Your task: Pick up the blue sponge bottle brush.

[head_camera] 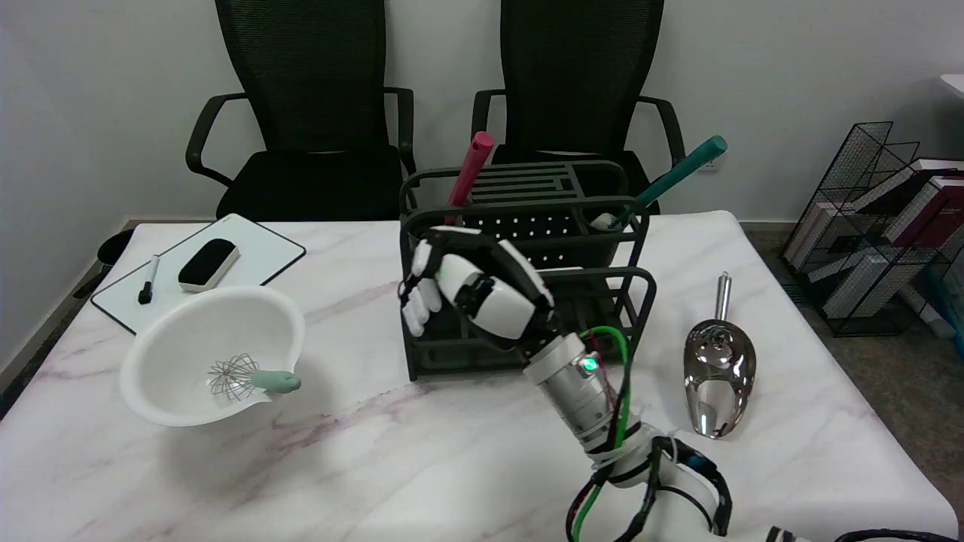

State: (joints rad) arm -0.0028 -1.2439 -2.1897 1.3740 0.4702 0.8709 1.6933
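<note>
The blue sponge bottle brush (672, 178) stands tilted in the far right compartment of the dark rack (527, 301) on the table (392, 452), its teal handle leaning up to the right. The right hand (474, 290) hovers in front of the rack's left side, fingers loosely curled and apart, grasping nothing. A pink-handled tool (468, 177) stands in the rack's far left compartment.

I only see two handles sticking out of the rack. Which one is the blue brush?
The teal handle, leaning right from the rack's back right compartment. The other handle is pink, at the back left.
</note>
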